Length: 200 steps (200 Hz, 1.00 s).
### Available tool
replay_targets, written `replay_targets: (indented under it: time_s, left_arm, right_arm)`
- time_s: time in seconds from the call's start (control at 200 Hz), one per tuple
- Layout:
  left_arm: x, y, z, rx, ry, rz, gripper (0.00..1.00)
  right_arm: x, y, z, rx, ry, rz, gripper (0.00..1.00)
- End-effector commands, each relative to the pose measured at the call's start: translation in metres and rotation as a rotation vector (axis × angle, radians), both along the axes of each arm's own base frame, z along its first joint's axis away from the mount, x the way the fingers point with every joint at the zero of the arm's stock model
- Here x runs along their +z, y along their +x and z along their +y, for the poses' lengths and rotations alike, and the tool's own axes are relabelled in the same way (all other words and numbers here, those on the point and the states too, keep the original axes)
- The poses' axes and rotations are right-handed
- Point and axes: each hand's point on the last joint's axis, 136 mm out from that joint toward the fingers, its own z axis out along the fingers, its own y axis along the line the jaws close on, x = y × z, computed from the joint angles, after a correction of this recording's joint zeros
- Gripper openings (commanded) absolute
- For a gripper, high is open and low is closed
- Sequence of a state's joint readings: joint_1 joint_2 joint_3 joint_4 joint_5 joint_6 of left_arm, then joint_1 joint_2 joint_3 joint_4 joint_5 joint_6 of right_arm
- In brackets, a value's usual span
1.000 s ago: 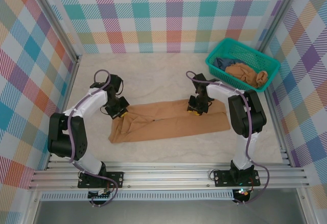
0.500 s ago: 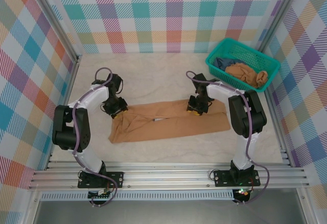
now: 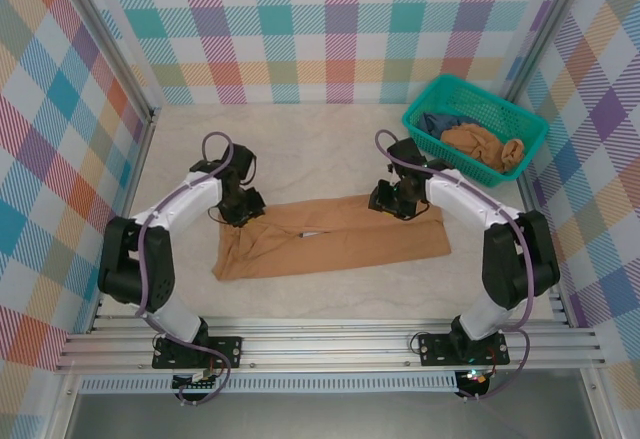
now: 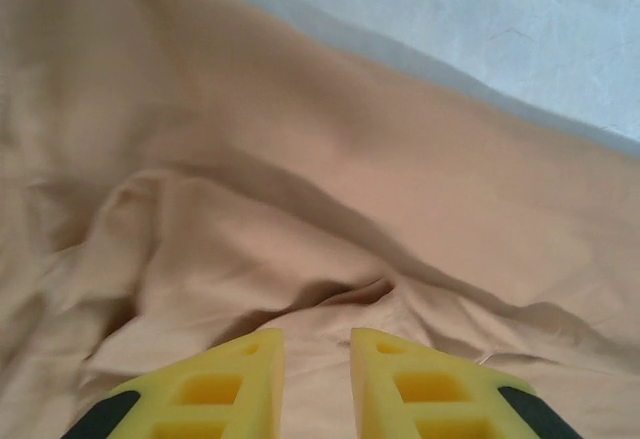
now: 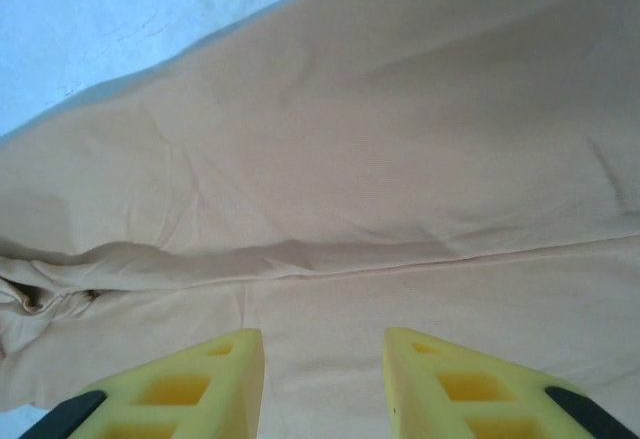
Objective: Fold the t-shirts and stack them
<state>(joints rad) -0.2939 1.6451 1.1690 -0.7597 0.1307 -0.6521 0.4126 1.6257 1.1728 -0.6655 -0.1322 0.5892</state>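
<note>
**A:** The tan-brown pair of trousers point(image 3: 330, 237) is lying across the middle of the top view on the pale table point(image 3: 320, 149). It's folded into a long, narrow band running left to right, with its left end sagging a little lower.

**B:** And it's wrinkling at that end. The left wrist view is showing bunched folds and a small pucker just ahead of the left gripper point(image 4: 317, 344). Its yellow fingers are standing slightly apart over the cloth, pinching nothing.

**A:** The right gripper point(image 5: 323, 344) is hovering over smoother fabric, with one long crease running across. Its fingers are gaping wider and gripping nothing.

**B:** In the upper right, a teal mesh basket point(image 3: 497, 101) is holding a crumpled tan shirt point(image 3: 485, 146) beside something dark blue point(image 3: 437, 124).
</note>
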Motion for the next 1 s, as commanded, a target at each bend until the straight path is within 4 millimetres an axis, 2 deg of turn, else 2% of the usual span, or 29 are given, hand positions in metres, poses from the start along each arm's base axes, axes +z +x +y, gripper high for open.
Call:
replay_targets:
  time_s: [0.0,0.18,0.35,0.645,0.91,0.995]
  left_arm:
    - [-0.005,0.019,-0.034,-0.087,-0.114,-0.066,0.29]
    - [-0.022,0.015,-0.040,-0.175,-0.101,-0.051,0.28]
    - [-0.037,0.005,-0.044,-0.211,-0.112,-0.012,0.27]
    - [-0.037,-0.008,-0.043,-0.242,-0.086,0.001,0.23]
    - [-0.030,-0.018,-0.042,-0.236,-0.072,0.000,0.00]
    - [-0.025,-0.023,-0.042,-0.234,-0.072,-0.009,0.00]
  right_arm:
    - [-0.002,-0.009,0.003,0.019,0.020,0.014,0.37]
    - [-0.005,-0.013,0.003,0.012,0.030,0.028,0.37]
    - [0.001,-0.014,0.006,0.014,0.053,0.020,0.37]
    - [0.002,-0.015,0.005,0.010,0.051,0.021,0.37]
    - [0.000,-0.014,0.005,0.010,0.046,0.024,0.37]
    - [0.000,-0.014,0.004,0.007,0.044,0.023,0.37]
